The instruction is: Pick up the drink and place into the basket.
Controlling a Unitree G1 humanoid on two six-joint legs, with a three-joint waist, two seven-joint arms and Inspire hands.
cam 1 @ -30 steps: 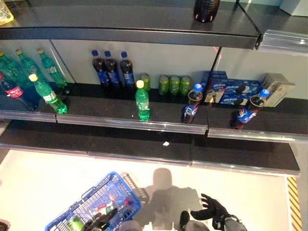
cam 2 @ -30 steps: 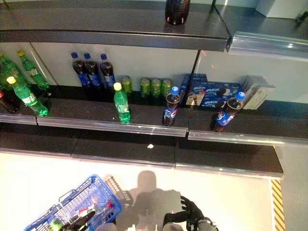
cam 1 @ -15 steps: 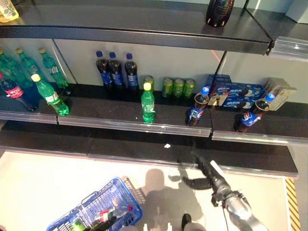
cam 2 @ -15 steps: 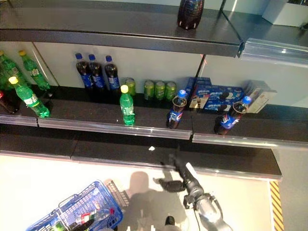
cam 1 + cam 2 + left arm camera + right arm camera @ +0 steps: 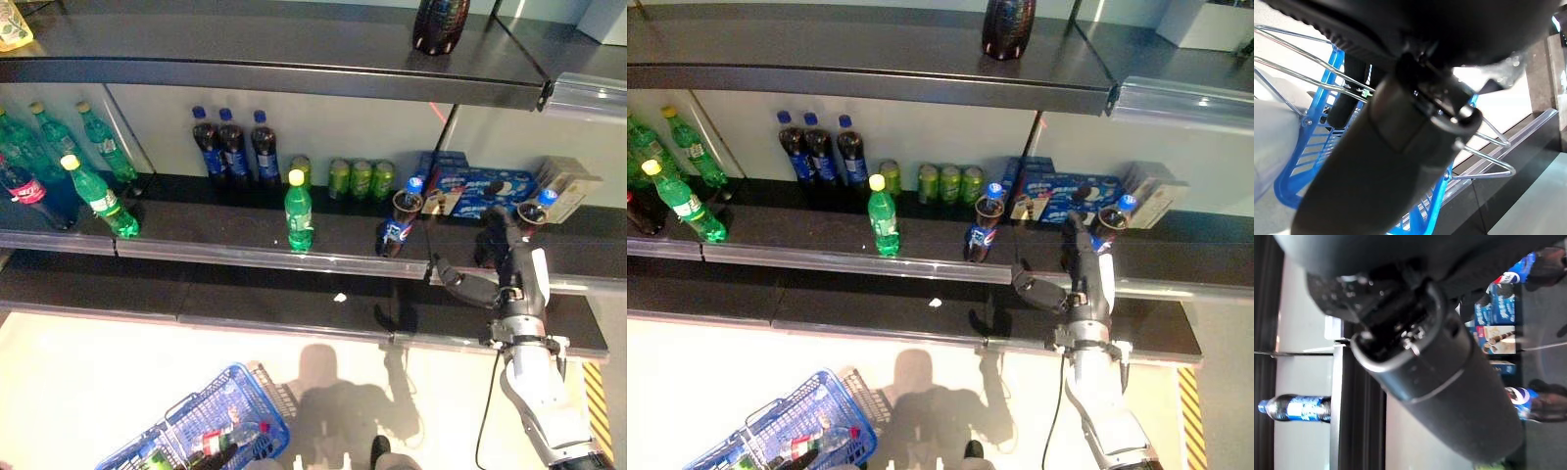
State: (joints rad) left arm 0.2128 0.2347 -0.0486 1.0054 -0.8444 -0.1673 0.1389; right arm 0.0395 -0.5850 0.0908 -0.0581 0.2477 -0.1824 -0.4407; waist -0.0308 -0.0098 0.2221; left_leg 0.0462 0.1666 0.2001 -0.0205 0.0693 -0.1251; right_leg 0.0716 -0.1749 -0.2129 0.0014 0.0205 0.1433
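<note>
Nearest us, down on the floor, the blue basket (image 5: pixel 201 426) waits with a few items inside; our left hand (image 5: pixel 1400 142) is at its wire handle, though we cannot tell how its fingers sit. Further out, our right hand (image 5: pixel 500 269) is raised at the middle shelf (image 5: pixel 265 245), fingers spread and holding nothing, right beside the cola bottle (image 5: pixel 524 220) leaning at the shelf's front edge. We should wrap that bottle around its body below the cap, firmly. At the back, cans (image 5: pixel 358 178) and biscuit boxes (image 5: pixel 480 186) leave little room to overshoot.
</note>
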